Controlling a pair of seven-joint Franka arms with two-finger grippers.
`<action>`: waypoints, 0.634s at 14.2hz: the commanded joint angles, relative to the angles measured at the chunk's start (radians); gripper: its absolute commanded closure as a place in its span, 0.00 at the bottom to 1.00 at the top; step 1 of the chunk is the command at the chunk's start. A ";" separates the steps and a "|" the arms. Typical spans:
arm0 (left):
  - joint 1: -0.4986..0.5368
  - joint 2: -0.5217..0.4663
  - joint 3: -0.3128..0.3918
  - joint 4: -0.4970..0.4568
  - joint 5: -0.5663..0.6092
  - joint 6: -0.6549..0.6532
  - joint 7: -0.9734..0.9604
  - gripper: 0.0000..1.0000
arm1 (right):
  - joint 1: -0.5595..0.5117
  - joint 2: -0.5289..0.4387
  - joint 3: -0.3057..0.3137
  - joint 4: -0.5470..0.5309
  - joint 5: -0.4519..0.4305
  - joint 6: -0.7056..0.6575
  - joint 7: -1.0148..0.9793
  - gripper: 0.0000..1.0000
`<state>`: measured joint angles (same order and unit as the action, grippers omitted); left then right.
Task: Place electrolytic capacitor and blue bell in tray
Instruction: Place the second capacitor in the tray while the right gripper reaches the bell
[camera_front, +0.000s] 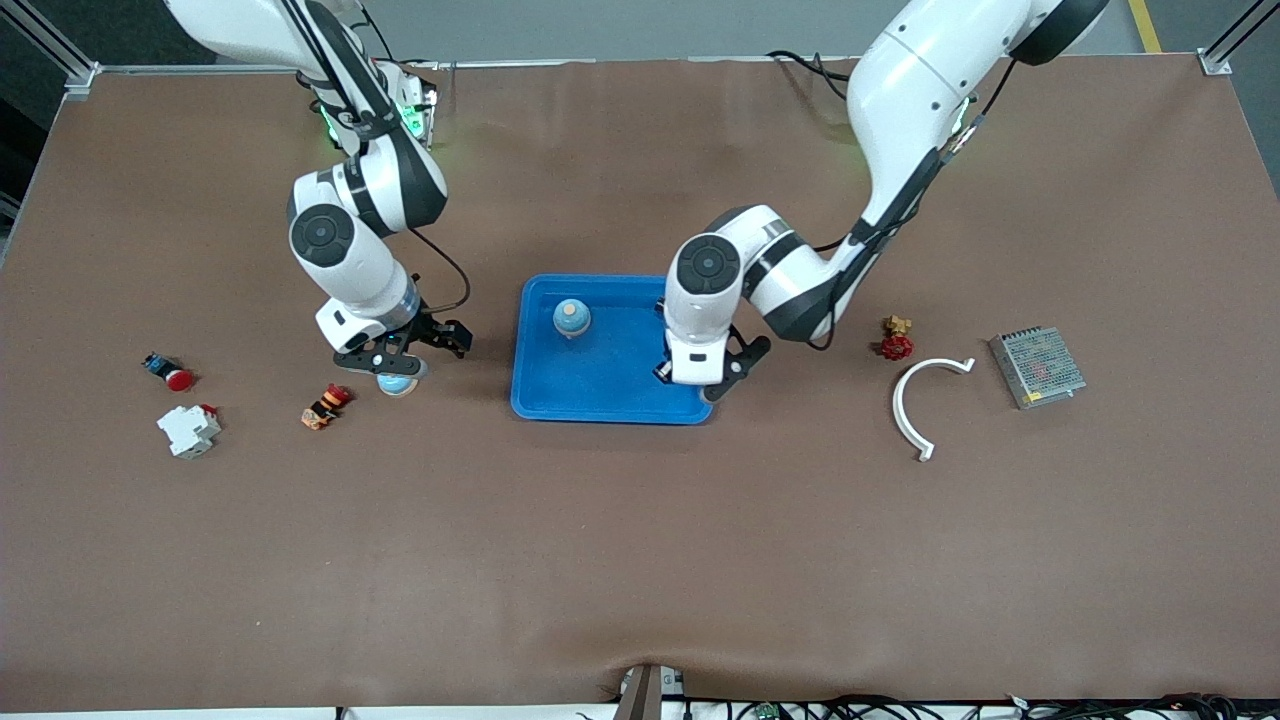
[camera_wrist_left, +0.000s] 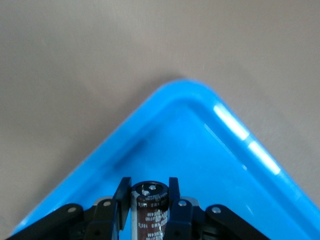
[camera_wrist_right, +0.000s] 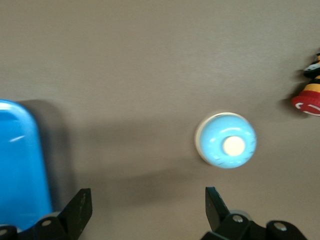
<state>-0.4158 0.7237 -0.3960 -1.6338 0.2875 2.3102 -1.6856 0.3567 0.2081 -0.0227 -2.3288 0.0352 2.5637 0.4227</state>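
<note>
The bright-blue tray (camera_front: 610, 395) lies mid-table. My left gripper (camera_front: 695, 385) hangs low over the tray's corner nearest the front camera and the left arm's end. In the left wrist view the left gripper (camera_wrist_left: 149, 192) is shut on the dark electrolytic capacitor (camera_wrist_left: 150, 205), above the tray's floor near its rim (camera_wrist_left: 185, 91). The light-blue bell (camera_front: 397, 384) sits on the table beside the tray, toward the right arm's end. My right gripper (camera_front: 400, 355) hovers over it, open and empty. In the right wrist view the bell (camera_wrist_right: 226, 140) lies just off the gap of the right gripper (camera_wrist_right: 147, 200).
A small blue round object with a tan top (camera_front: 571, 317) stands in the tray. An orange-black part (camera_front: 325, 405), a red button (camera_front: 170, 372) and a white block (camera_front: 188, 430) lie toward the right arm's end. A red valve (camera_front: 896, 340), a white curved piece (camera_front: 925, 395) and a metal box (camera_front: 1037, 367) lie toward the left arm's end.
</note>
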 joint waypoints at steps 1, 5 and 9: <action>-0.029 0.040 0.017 0.032 0.009 0.027 -0.026 1.00 | -0.073 -0.038 0.017 -0.053 -0.014 0.039 -0.086 0.00; -0.064 0.080 0.058 0.035 0.012 0.083 -0.025 1.00 | -0.180 -0.026 0.018 -0.052 -0.014 0.069 -0.243 0.00; -0.070 0.066 0.089 0.055 0.024 0.083 -0.013 0.00 | -0.206 0.043 0.020 -0.053 -0.012 0.162 -0.246 0.00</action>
<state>-0.4727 0.7916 -0.3354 -1.6115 0.2917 2.3925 -1.6983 0.1713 0.2205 -0.0229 -2.3688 0.0351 2.6698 0.1793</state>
